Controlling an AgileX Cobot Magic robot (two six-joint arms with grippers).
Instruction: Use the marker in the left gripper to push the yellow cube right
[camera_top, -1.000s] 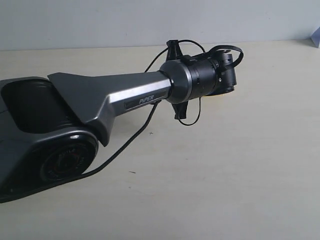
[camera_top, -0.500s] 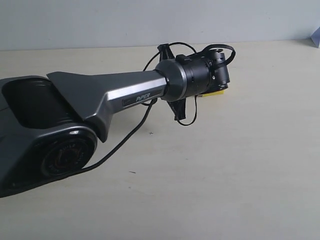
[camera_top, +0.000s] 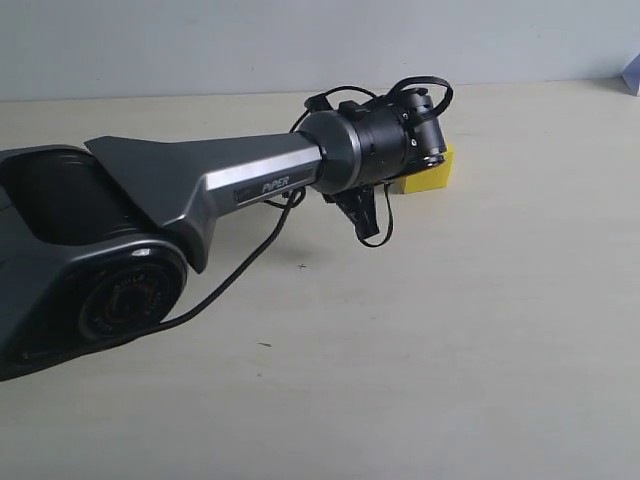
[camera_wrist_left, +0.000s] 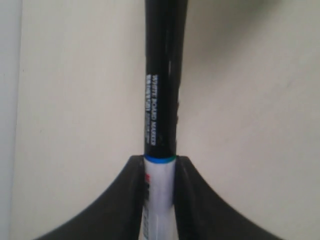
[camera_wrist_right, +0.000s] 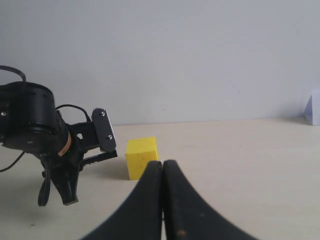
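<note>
The table (camera_top: 480, 350) carries the cube (camera_top: 428, 174) just right of the left arm (camera_top: 200, 190), so the rightward push seems barely started (the goal spot is unmarked). The left gripper (camera_wrist_left: 160, 162) is clenched on the marker (camera_wrist_left: 161, 100). Whether the marker's tip touches the cube, I cannot tell.

Qty: 1x yellow cube (camera_top: 430, 178), 1x marker (camera_wrist_left: 160, 100), 2x grippers, i.e. left gripper (camera_wrist_left: 160, 160) & right gripper (camera_wrist_right: 162, 164).
</note>
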